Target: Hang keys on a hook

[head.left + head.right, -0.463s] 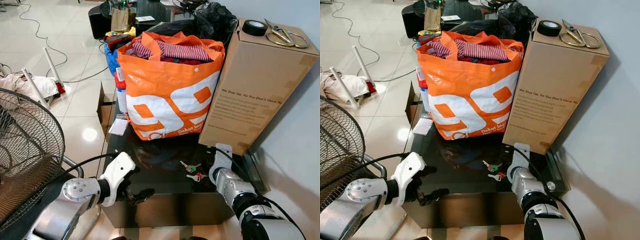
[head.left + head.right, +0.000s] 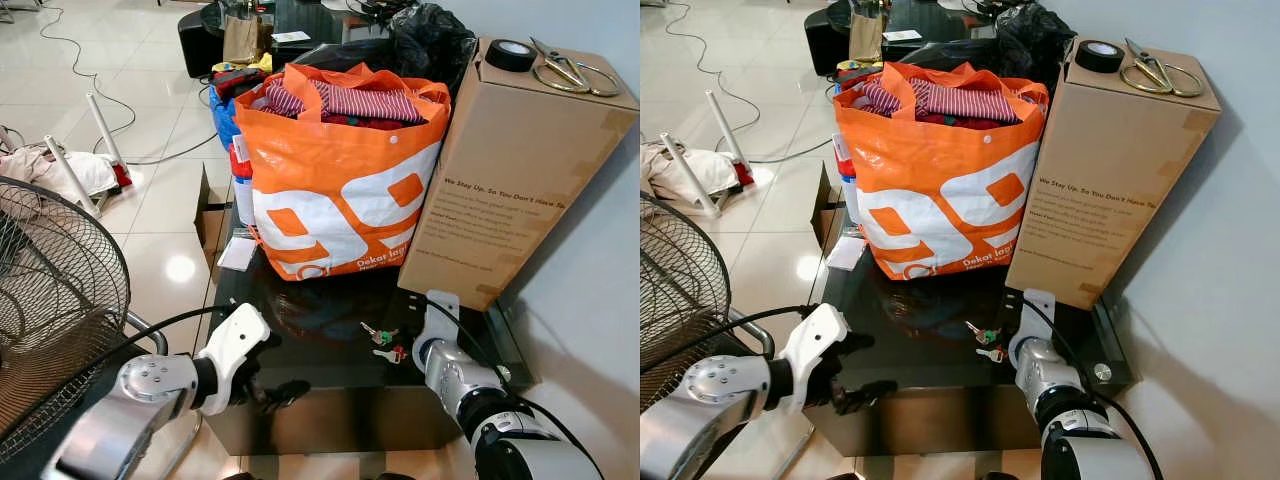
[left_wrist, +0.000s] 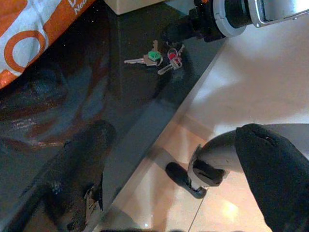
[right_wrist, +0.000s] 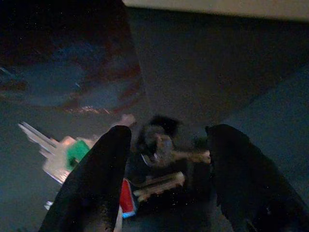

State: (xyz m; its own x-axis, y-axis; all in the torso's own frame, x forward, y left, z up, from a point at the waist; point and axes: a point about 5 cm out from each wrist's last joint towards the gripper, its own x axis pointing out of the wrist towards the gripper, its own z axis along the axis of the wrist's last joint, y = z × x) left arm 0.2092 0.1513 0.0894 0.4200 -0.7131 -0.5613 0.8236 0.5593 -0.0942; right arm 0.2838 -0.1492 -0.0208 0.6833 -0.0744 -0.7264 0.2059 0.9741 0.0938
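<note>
Lying flat on the dark glossy tabletop point(image 2: 330, 345), near its front edge and toward the right side: the keys point(image 2: 385, 343), one with a green head and one with a red head. Reaching down onto them from just to their right, the right claw point(image 4: 166, 159), fingers spread apart and released, one black finger point(image 4: 99, 174) resting beside the green-headed key and the other point(image 4: 239, 174) on the far side of the ring, so the bunch is sitting between them, not yet gripped. Hanging off the tabletop's front left corner, well apart from the keys, the left claw point(image 2: 268, 385); cannot tell whether spread or clenched. Standing behind the keys and taking up most of the tabletop's depth: an orange bag point(image 2: 340, 190) stuffed with striped clothes, and just beside it on the right a tall cardboard box point(image 2: 515, 175) carrying a tape roll point(image 2: 509, 55) and scissors point(image 2: 565, 70). Leaving only a narrow bare strip of tabletop along the front. Crowding the left side over the tiled floor point(image 2: 160, 180), a wire fan grille point(image 2: 50, 290).
</note>
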